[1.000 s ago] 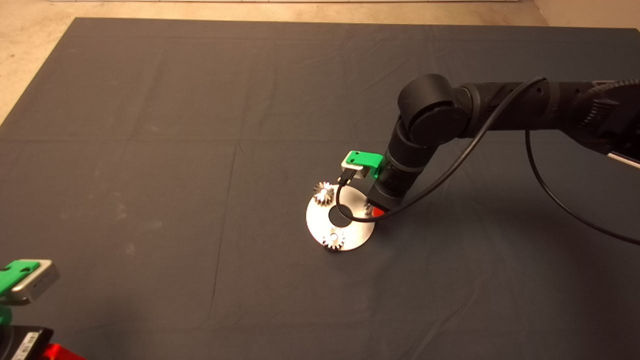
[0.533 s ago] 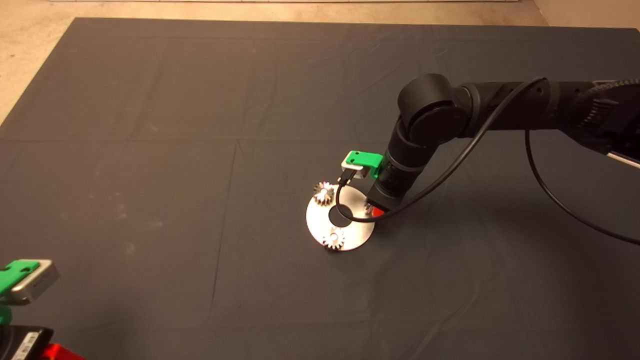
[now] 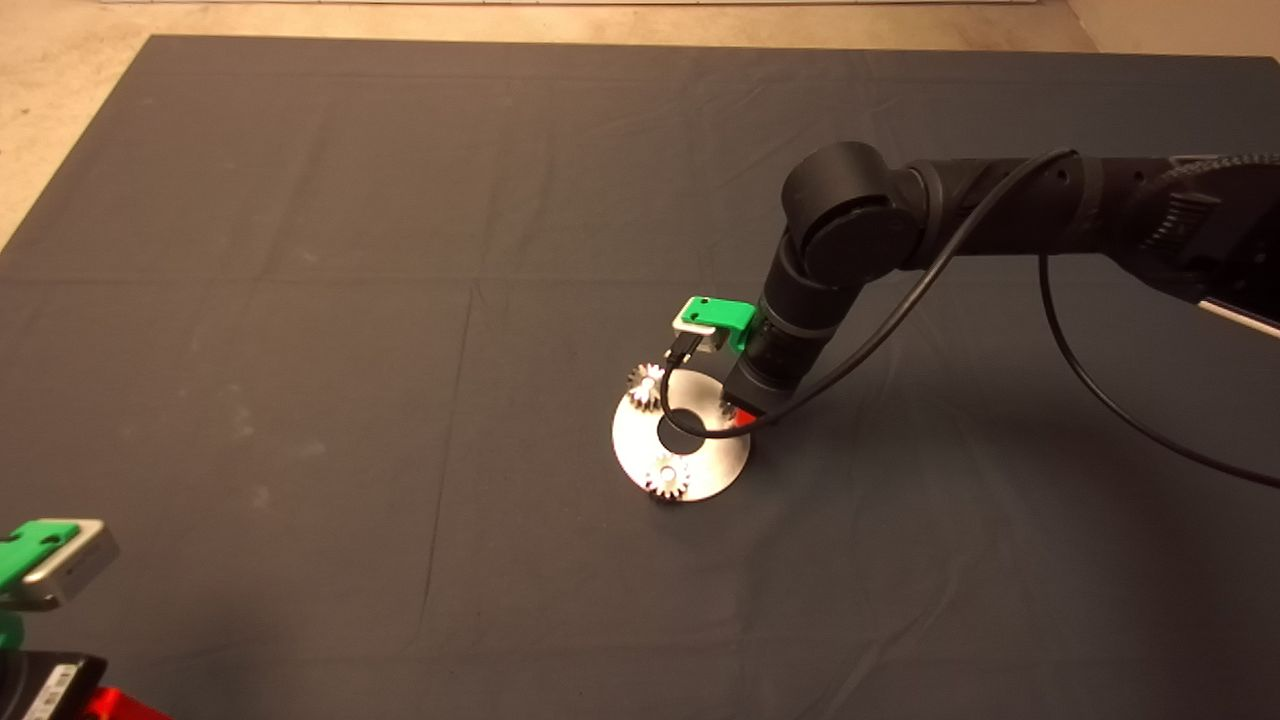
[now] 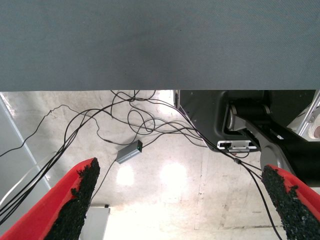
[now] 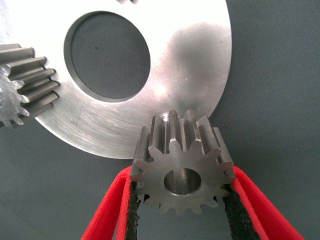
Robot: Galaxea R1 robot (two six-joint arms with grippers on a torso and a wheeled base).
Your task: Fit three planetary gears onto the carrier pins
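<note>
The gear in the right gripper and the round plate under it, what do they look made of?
The gear looks like dull grey machined steel with matte teeth and a bored centre hole. The round plate looks like brushed bright metal, perhaps steel or aluminium: fine scratch lines and soft glare. The right gripper pinches the gear.

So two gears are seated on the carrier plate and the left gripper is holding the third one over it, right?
Not the left. The right wrist view shows the right gripper clamping the third gear at the carrier plate; two gears sit on it. The left gripper waits, open, at the mat's edge.
</note>
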